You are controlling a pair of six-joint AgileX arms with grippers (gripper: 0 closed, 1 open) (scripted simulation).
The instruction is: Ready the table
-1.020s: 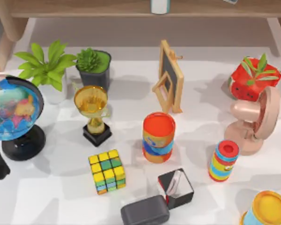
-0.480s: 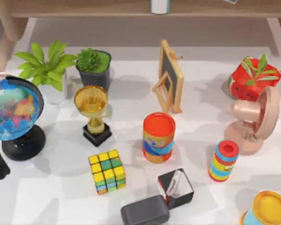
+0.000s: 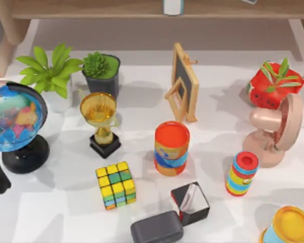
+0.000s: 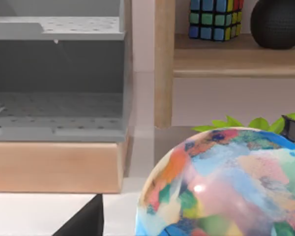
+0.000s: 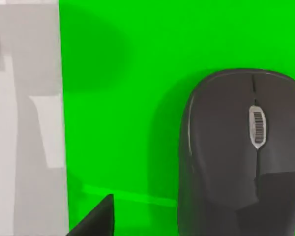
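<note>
Black wedges marked the left gripper [image 4: 83, 221], poised by the globe [image 4: 226, 187] at the table's left edge, and the right gripper [image 5: 96, 220], above a green mat [image 5: 128, 98] carrying a dark mouse [image 5: 241, 152]. Whether either gripper was released or clenched could not be told. The table [image 3: 55, 212] spanned the top view in front of the wooden shelf [image 3: 91, 9], with items standing from edge to edge. Handling judgement: rigid, heavy, smooth and matte, so not an item to grip. Readying it probably meant taking hold of the light items on it, by their sides.
</note>
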